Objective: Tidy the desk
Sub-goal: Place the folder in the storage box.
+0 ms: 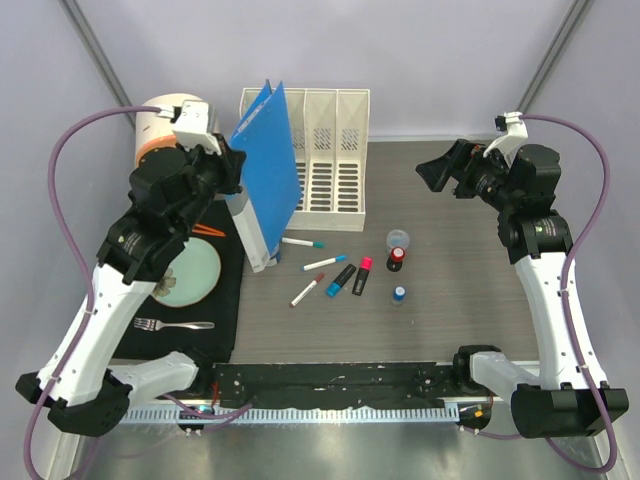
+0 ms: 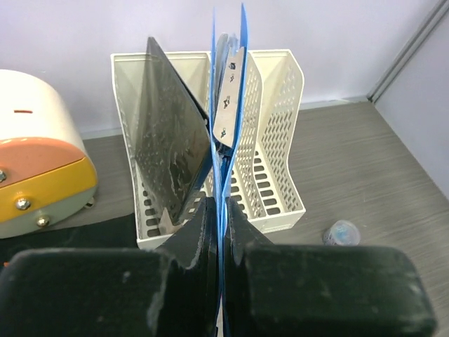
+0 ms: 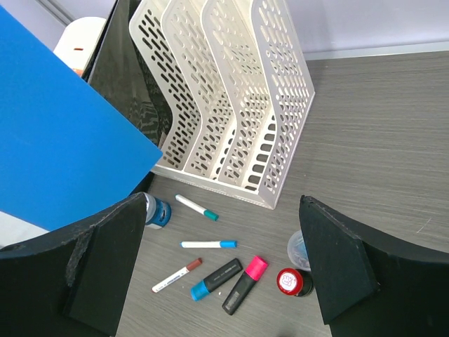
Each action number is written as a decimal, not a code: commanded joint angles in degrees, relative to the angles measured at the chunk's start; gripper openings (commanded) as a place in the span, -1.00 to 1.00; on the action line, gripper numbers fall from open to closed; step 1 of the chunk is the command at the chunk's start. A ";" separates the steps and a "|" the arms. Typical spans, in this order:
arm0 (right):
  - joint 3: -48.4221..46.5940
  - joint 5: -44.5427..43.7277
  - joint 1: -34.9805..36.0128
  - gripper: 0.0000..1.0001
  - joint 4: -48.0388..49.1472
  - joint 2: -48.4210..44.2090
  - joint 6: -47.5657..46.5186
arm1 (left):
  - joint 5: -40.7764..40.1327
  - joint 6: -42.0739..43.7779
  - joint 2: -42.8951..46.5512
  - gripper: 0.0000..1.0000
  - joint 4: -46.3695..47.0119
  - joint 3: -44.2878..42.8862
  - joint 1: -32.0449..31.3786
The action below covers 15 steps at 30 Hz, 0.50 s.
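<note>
The desk (image 1: 470, 270) is a dark wood-grain top. My left gripper (image 1: 232, 165) is shut on the edge of a blue folder (image 1: 268, 150), held upright at the left end of a white slotted file rack (image 1: 335, 150). In the left wrist view the jaws (image 2: 222, 217) pinch the blue folder (image 2: 226, 105) edge-on, in line with the file rack (image 2: 280, 140); a dark board (image 2: 172, 154) leans in its left slot. My right gripper (image 1: 440, 170) hangs open and empty above the right back of the desk, its fingers (image 3: 105, 267) wide apart.
Loose before the rack lie three pens (image 3: 208, 244), a blue highlighter (image 3: 217, 279), a pink highlighter (image 3: 244, 283), a red stamp (image 3: 293, 281) and a clear cup (image 1: 399, 240). A black mat (image 1: 225, 300) at left bears a green plate (image 1: 190, 270) and fork (image 1: 175, 326). A cream appliance (image 1: 160, 125) stands back left.
</note>
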State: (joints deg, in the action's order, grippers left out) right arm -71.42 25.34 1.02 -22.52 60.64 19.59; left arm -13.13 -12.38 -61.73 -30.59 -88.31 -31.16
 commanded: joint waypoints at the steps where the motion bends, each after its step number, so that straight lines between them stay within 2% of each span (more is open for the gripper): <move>1: -1.88 -1.00 -0.14 0.91 0.73 -0.09 -1.14 | -4.45 4.12 -1.63 -0.99 9.40 -3.36 -2.06; 6: -1.80 -1.08 -0.14 0.91 0.64 0.35 -1.40 | -9.19 7.01 -4.00 -0.99 12.92 -2.66 -4.61; 10: -1.53 -1.17 -0.23 0.91 0.64 0.70 -1.84 | -9.99 5.89 -4.97 -1.00 14.33 -2.57 -4.97; 15: -1.71 -1.61 -0.14 0.91 0.46 1.06 -2.28 | -10.78 1.31 -4.71 -1.00 7.41 -7.39 -5.58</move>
State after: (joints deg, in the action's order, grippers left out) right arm -71.42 24.71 1.02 -22.68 61.56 18.61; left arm -20.97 -8.19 -68.42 -25.96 -89.32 -36.23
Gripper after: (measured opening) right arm 0.956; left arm 0.055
